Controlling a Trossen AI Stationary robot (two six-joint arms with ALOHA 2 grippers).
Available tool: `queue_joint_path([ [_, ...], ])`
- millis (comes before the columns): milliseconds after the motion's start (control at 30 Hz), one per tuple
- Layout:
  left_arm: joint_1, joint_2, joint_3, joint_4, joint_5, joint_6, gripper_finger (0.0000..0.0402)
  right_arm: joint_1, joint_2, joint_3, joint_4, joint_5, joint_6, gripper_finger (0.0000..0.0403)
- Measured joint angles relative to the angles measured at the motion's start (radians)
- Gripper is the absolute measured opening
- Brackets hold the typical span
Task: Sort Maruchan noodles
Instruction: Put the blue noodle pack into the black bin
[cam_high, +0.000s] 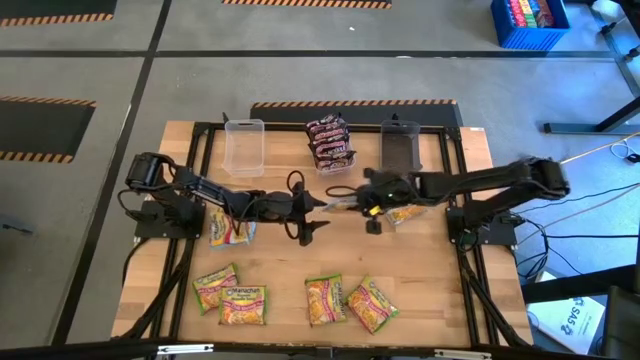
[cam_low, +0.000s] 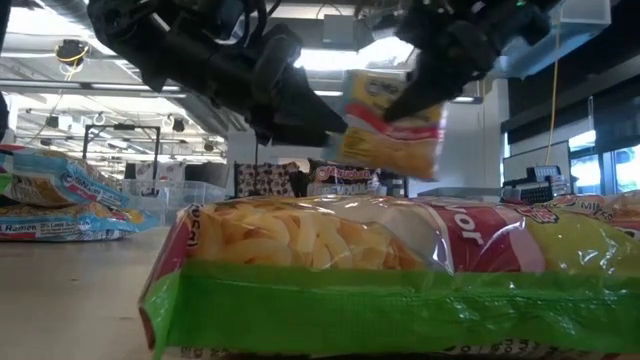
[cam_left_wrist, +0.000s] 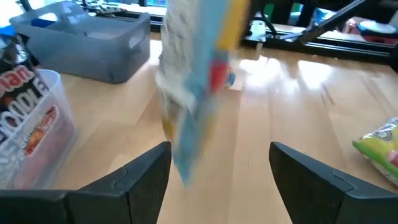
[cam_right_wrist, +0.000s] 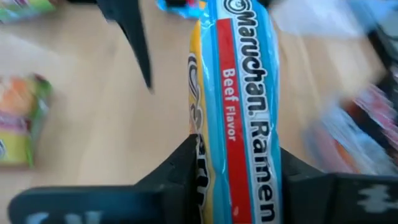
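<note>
The right gripper (cam_right_wrist: 239, 180) is clamped on a blue-edged packet (cam_right_wrist: 239, 93), fingers pressing both of its flat faces. In the right wrist view the pack's long axis runs straight away from the fingers, with the red "Beef Flavor" band and the Maruchan Ramen lettering running the same way along it. Seen from the table-level camera, the packet (cam_low: 392, 125) hangs clear above the tabletop, tilted slightly, yellow front facing the camera.

From above, it sits at the centre of the frame (cam_high: 352, 203), between the two arms. The left gripper (cam_high: 312, 215) is right there beside it, fingers spread wide; in the left wrist view the packet (cam_left_wrist: 196, 74) stands edge-on ahead of the gap between those fingers, and whether they touch it cannot be told.

At the upper edge of the table (cam_high: 430, 270) stands a row: an empty clear tub (cam_high: 244, 146), a stack of dark maroon packets (cam_high: 330, 142) and a dark grey tub (cam_high: 400, 147). Another blue-edged packet (cam_high: 230, 231) lies left of centre beneath the left arm, and one more (cam_high: 405, 214) just right of centre. Four yellow-green packets (cam_high: 243, 304) are spread along the lower part of the frame, one of them (cam_low: 400, 275) filling the foreground of the low view. Bare wood lies open between that lower row and the grippers.
</note>
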Motion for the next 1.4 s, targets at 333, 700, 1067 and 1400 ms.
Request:
queue_joint_path([
  [333,0.005,0.0,0.0,-0.013,0.003,0.021,0.0264,-0.184,-0.312,0.0,-0.376,0.199,0.01,0.01],
  [700,-0.001,0.0,0.0,-0.017,0.049,0.028,0.0264,-0.713,-0.269,0.0,-0.396,0.068,-0.186,0.0101],
  [1067,-0.006,0.0,-0.001,-0.018,0.045,0.028,0.0264,-0.943,-0.065,0.0,-0.246,-0.208,-0.274,0.0098],
  [1400,-0.005,0.001,-0.001,-0.018,0.044,0.028,0.0264,-0.949,0.09,0.0,-0.13,-0.249,-0.306,0.0099],
])
